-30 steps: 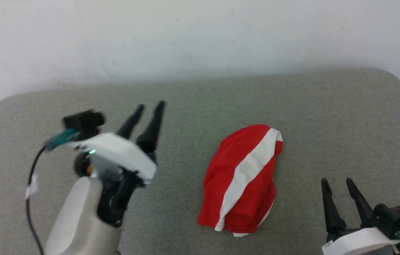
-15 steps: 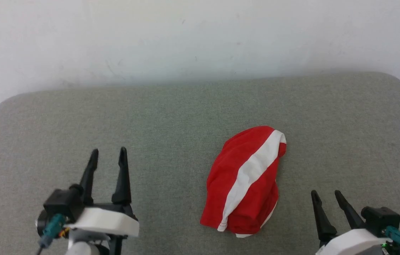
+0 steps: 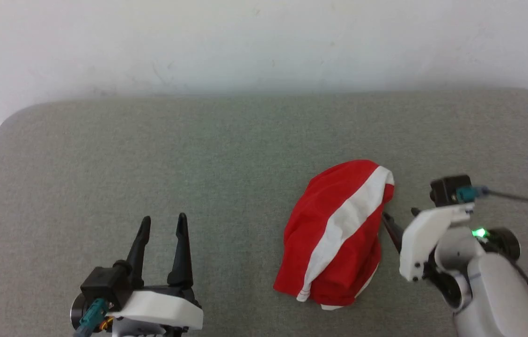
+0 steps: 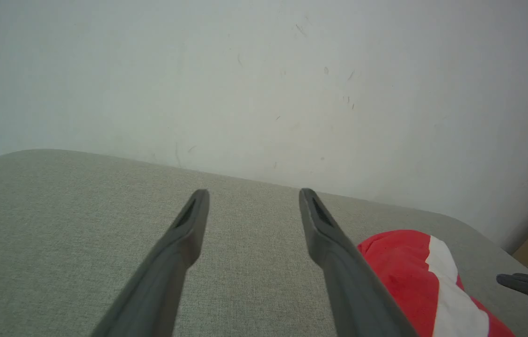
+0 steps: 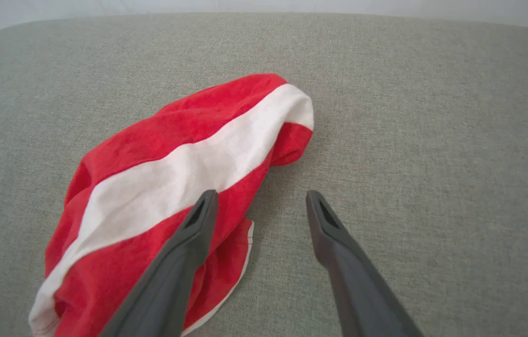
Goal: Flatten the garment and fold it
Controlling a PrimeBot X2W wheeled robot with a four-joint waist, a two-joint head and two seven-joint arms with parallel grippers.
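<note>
Open surface [image 3: 151, 154] left of garment [image 3: 334, 234]; wall [image 3: 245, 47] bounds far side; right gripper [image 5: 260, 194] crowds garment's right.

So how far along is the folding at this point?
Nothing is done yet: the garment lies in a crumpled heap on the grey surface, neither flattened nor folded. In hand: the right gripper is open at the heap's right edge, not gripping; the left gripper is open, apart from it. Left: grasp, spread flat, fold.
</note>
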